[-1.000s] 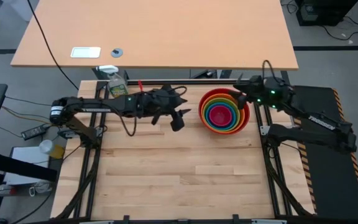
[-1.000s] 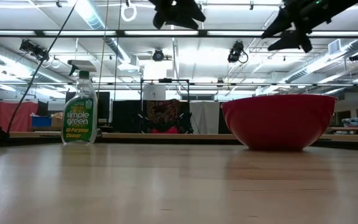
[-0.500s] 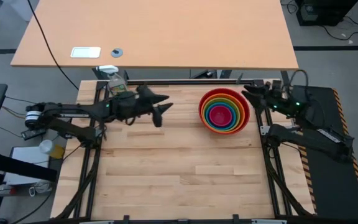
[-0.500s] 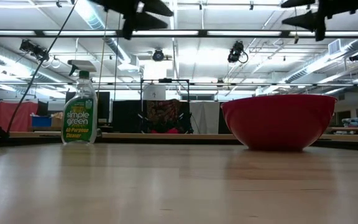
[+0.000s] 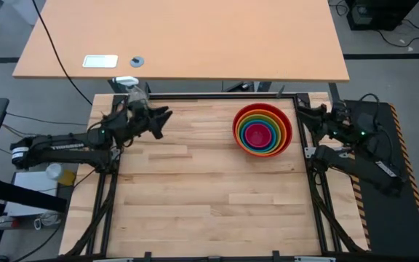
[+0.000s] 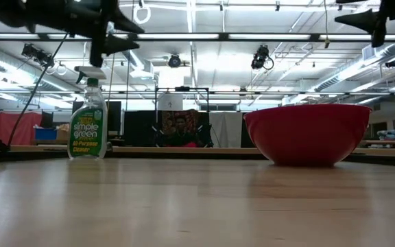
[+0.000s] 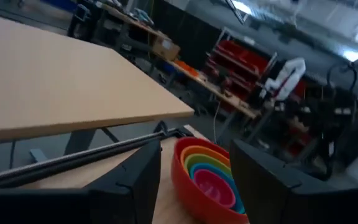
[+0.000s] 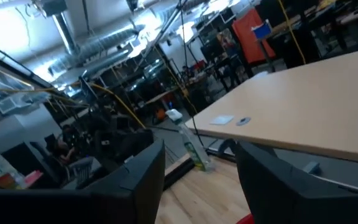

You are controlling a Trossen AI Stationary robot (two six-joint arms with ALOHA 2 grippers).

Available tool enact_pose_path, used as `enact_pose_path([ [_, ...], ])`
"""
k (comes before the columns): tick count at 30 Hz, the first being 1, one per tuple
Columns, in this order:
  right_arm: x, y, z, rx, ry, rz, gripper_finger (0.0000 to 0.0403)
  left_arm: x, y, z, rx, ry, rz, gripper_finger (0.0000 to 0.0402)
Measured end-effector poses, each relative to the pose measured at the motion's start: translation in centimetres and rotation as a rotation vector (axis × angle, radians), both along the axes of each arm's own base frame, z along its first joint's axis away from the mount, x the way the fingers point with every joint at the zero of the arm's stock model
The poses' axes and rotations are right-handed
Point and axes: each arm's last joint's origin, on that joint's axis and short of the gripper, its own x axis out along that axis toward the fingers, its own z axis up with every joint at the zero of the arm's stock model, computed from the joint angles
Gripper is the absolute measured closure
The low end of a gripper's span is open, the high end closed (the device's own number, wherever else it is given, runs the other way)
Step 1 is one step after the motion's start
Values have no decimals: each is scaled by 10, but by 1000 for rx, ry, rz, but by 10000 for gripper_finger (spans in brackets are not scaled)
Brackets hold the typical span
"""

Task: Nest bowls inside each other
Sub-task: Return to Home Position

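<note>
6 bowls (image 5: 262, 130) are sitting nested on the table (image 5: 209, 204) beside the right gripper (image 5: 302, 118), the left gripper (image 5: 163, 121) is hanging by the spray bottle (image 6: 88, 127), both open and empty, so I'm wanting high, wide paths home.

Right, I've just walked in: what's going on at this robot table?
Six bowls sit nested on the wooden table, the pink bowl innermost and the red bowl outermost. Neither arm touches them. The left arm hangs near the spray bottle, and the right arm is at the table's right edge. Both have their jaws open and empty.
</note>
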Motion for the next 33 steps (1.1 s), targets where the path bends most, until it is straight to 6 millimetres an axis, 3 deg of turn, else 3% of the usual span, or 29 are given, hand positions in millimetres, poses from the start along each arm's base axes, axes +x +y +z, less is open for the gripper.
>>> enact_pose_path([
  [12, -9, 6, -12, 31, -34, 42, 257, -37, -7, -42, -96, -257, -4, 210],
  [33, -9, 8, -8, 9, -57, 102, 281, -82, -17, -52, -97, -216, 81, 210],
])
